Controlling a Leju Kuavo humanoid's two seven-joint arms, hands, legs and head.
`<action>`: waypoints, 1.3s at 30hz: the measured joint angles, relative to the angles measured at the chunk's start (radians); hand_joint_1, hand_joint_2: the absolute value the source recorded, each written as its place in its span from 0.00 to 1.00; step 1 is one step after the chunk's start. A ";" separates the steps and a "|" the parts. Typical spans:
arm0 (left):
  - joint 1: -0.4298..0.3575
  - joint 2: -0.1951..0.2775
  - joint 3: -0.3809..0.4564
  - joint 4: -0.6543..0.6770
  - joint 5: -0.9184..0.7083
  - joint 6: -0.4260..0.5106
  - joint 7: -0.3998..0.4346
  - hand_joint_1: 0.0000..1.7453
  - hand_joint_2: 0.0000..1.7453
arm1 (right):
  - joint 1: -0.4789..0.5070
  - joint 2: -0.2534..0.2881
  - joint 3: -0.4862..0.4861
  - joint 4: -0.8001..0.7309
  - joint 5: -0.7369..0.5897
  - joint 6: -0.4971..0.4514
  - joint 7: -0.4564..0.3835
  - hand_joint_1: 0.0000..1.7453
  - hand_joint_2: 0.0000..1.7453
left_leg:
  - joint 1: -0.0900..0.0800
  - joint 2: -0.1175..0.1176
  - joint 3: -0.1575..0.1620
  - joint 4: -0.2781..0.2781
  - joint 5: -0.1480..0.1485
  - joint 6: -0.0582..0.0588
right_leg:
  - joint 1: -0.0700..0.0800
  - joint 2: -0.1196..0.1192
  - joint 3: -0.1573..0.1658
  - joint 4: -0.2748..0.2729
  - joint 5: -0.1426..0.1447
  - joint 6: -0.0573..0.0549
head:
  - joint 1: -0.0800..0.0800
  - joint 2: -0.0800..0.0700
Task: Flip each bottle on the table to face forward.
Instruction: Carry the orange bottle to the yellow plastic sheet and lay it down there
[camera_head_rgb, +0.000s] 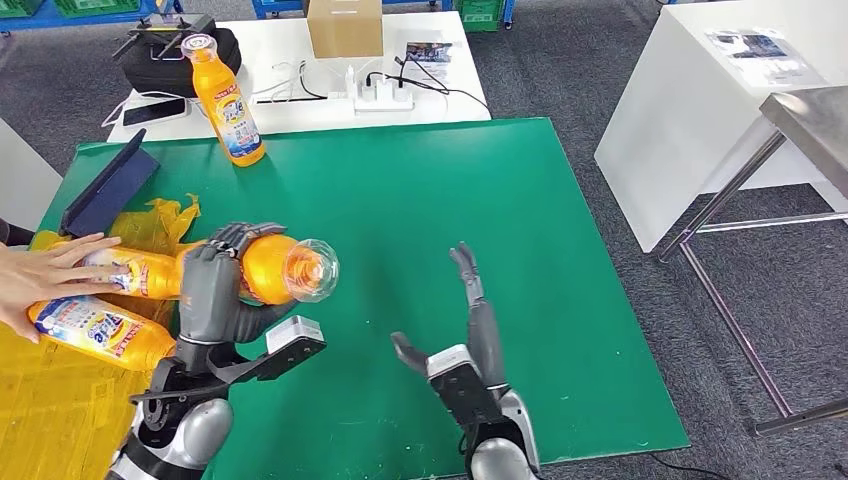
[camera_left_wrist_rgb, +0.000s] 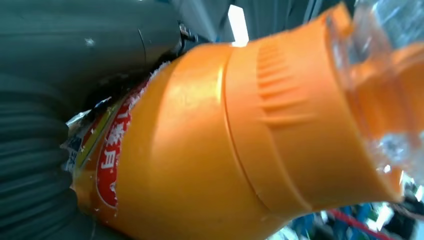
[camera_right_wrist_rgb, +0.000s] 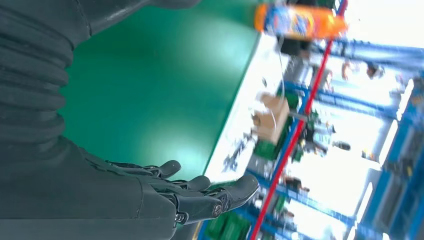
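My left hand (camera_head_rgb: 212, 290) grips an orange bottle (camera_head_rgb: 285, 268) lifted above the green table (camera_head_rgb: 420, 210), its clear cap toward the camera; close up, the bottle's (camera_left_wrist_rgb: 240, 135) orange shoulder and red label edge show. A second orange bottle (camera_head_rgb: 228, 100) stands upright at the table's far left edge, also seen sideways as the upright bottle (camera_right_wrist_rgb: 300, 21). Two more orange bottles (camera_head_rgb: 130, 270) (camera_head_rgb: 95, 330) lie on their sides at the left on a yellow bag. My right hand (camera_head_rgb: 470, 320) hovers open over the table's middle, fingers (camera_right_wrist_rgb: 200, 195) straight, holding nothing.
A person's hand (camera_head_rgb: 45, 275) rests on the lying bottles at the left. A dark blue tablet case (camera_head_rgb: 108, 185) lies near the far left corner. Behind stands a white table (camera_head_rgb: 300, 80) with a cardboard box (camera_head_rgb: 344, 26), power strip and cables. A white table (camera_head_rgb: 720, 110) is at the right.
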 joint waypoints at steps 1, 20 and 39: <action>-0.002 0.010 0.006 0.000 -0.048 -0.002 0.032 1.00 1.00 | 0.011 -0.001 -0.014 -0.024 -0.014 0.002 0.000 0.00 1.00 | 0.000 0.000 0.000 0.000 0.000 0.000 | 0.000 0.000 0.000 0.000 0.000 0.000 | 0.000 0.000; -0.161 0.226 0.054 0.393 -0.345 -0.316 0.275 1.00 1.00 | 0.094 -0.004 -0.237 -0.279 -0.124 0.127 0.002 0.00 1.00 | 0.000 0.002 -0.001 0.000 0.001 0.000 | 0.000 0.001 -0.001 0.000 0.001 0.000 | 0.000 0.000; -0.259 0.183 0.040 0.751 -0.248 -0.251 0.244 0.00 1.00 | 0.037 -0.003 -0.220 -0.227 -0.122 0.123 0.021 0.00 1.00 | 0.000 0.001 0.003 0.000 0.001 0.000 | 0.000 0.001 0.000 0.000 0.000 0.000 | 0.000 0.000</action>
